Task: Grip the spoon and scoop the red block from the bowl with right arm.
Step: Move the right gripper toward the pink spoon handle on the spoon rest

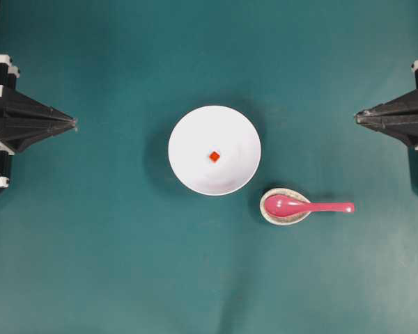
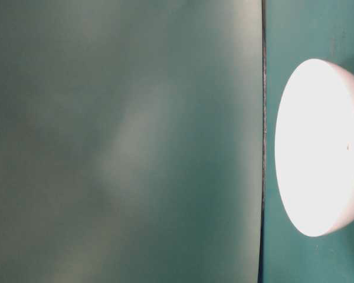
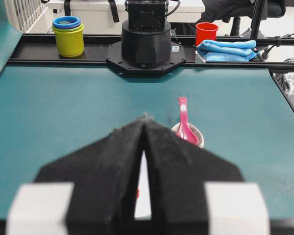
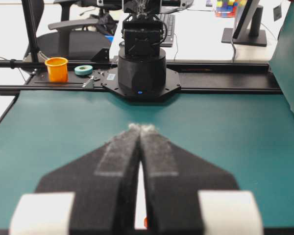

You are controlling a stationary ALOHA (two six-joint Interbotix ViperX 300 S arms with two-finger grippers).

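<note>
Both grippers, left (image 1: 74,124) and right (image 1: 357,117), were closed and empty, pointing level toward the bowl (image 1: 188,132). Each hung well apart from the spoon (image 1: 303,206).

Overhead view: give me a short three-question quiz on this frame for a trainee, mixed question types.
1. True or false: the spoon lies inside the bowl.
2. Multiple choice: the red block sits A) on the table, B) near the middle of the bowl, C) in the spoon's scoop.
3. Fill in: the spoon's scoop rests in a small speckled ____, its handle pointing toward the right gripper.

Key: 1 false, the spoon is beside the bowl; 2 B; 3 dish.
</note>
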